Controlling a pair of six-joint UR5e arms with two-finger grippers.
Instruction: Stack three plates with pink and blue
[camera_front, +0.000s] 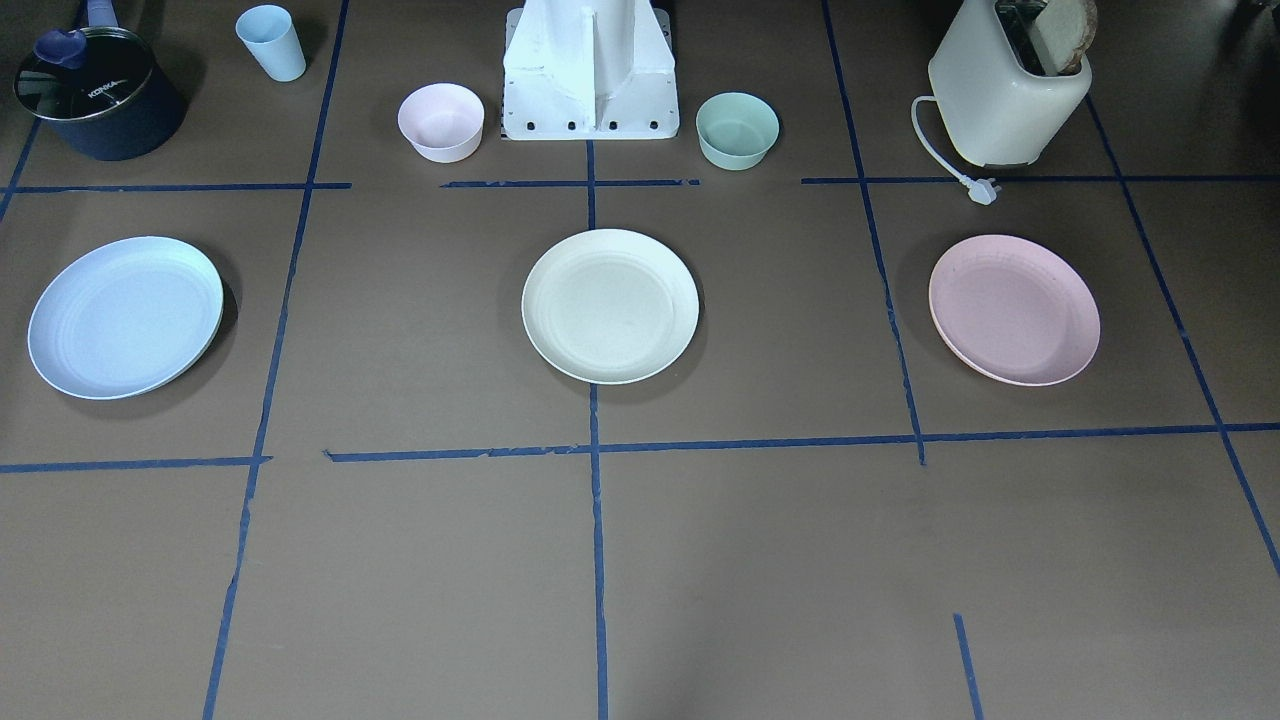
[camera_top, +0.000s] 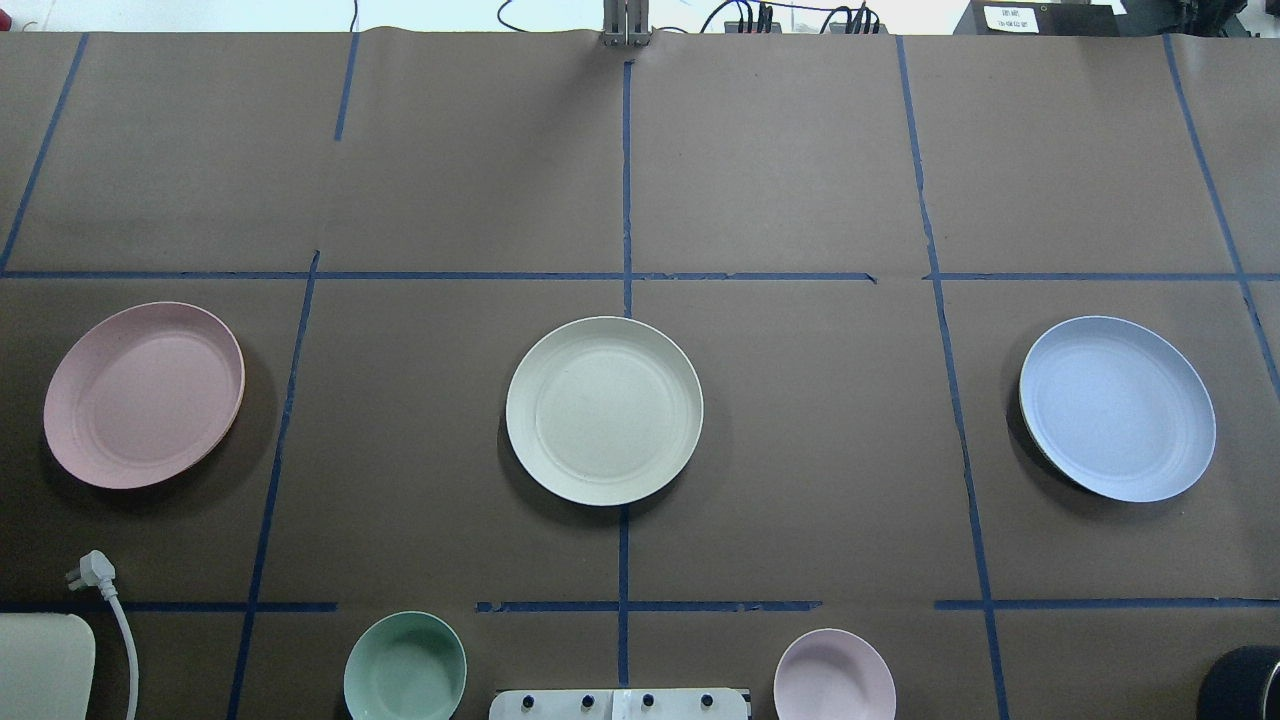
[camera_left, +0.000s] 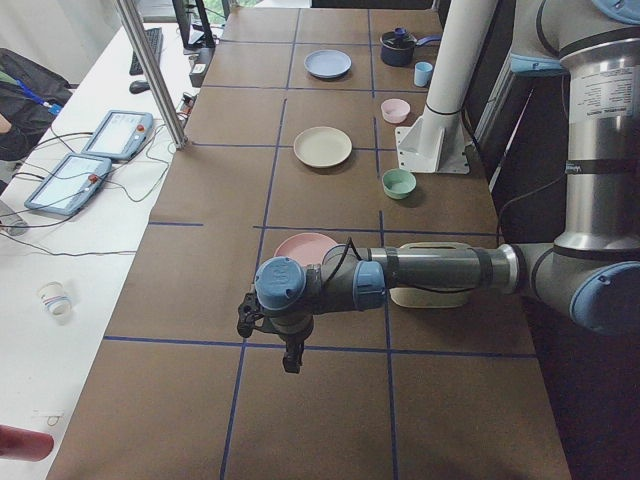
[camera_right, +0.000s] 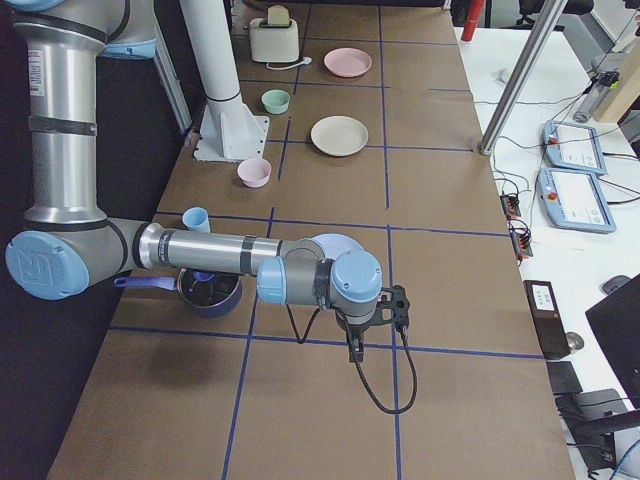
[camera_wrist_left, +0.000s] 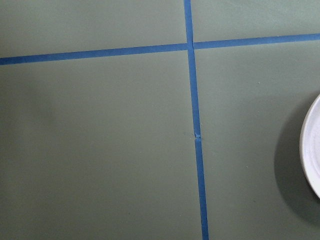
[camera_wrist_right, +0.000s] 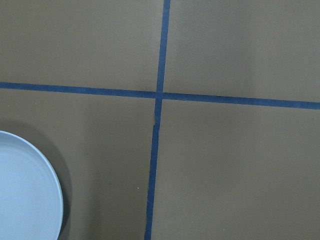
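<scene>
Three plates lie apart in a row on the brown table. The pale pink plate (camera_front: 1013, 309) (camera_top: 143, 394) is on my left side. The cream-white plate (camera_front: 610, 305) (camera_top: 604, 410) is in the middle. The pale blue plate (camera_front: 125, 316) (camera_top: 1117, 407) is on my right side. My left gripper (camera_left: 290, 355) hangs high over the table beyond the pink plate (camera_left: 305, 245). My right gripper (camera_right: 355, 350) hangs high beyond the blue plate (camera_right: 335, 243). Both show only in the side views, and they are open. A plate rim (camera_wrist_left: 312, 150) shows in the left wrist view, and the blue rim (camera_wrist_right: 25, 190) in the right wrist view.
Near the robot's base (camera_front: 590, 75) stand a small pink bowl (camera_front: 441, 121) and a mint-green bowl (camera_front: 737, 129). A cream toaster (camera_front: 1008, 90) with a loose plug (camera_front: 982, 188) is on my left. A dark pot (camera_front: 95, 95) and a blue cup (camera_front: 271, 42) are on my right.
</scene>
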